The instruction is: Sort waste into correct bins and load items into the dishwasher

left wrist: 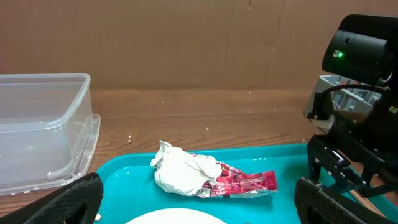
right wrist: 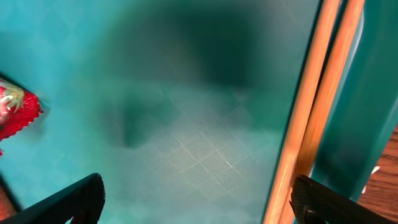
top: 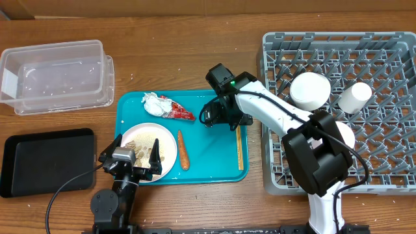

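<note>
Wooden chopsticks (right wrist: 311,106) lie along the teal tray's (right wrist: 186,155) right edge, beside my right gripper (right wrist: 199,202), jaws wide and empty (wrapper (right wrist: 15,112) at left). Loading them into the dish rack (top: 338,58) seems the step: shift right, straddle both, close.

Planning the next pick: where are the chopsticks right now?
Overhead, the chopsticks lie at the right edge of the teal tray, near the right hand, left of the dish rack.
</note>
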### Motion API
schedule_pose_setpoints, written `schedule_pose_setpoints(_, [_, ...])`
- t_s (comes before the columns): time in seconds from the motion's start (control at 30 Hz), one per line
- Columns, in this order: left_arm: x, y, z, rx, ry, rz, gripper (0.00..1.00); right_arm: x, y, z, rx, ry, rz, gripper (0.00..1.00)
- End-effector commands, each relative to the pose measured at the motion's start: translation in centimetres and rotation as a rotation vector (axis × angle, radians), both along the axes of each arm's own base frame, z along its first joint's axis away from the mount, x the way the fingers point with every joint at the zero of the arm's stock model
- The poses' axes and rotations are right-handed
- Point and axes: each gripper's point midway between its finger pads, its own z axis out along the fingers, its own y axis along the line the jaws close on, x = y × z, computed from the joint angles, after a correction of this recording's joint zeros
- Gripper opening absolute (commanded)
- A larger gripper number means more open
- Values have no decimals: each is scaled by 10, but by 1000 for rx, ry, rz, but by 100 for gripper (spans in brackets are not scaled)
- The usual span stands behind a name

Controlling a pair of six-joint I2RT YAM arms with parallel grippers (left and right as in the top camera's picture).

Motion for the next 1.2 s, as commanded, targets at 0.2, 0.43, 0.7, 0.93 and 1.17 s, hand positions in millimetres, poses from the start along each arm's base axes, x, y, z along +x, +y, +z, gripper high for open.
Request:
schedule_pose_setpoints(0.2, [0,0,0,23,-9,2,100,-3,4,-9,-12,20,-19,98])
schedule_pose_setpoints(0.43, [0,0,0,23,-9,2,100,-2,-1,-12,-43,14,-25,85])
schedule_pose_setpoints(0.7, [0,0,0,23,-9,2,100,-3,-7,-20,-77,24,-26,59])
schedule_pose_setpoints(0.93, [0,0,0,23,-9,2,100,-7,-22,-20,-156,28,-46,44])
schedule_pose_setpoints(1.17, [0,0,0,23,-9,2,100,-7,-23,-20,-157,31,-46,29])
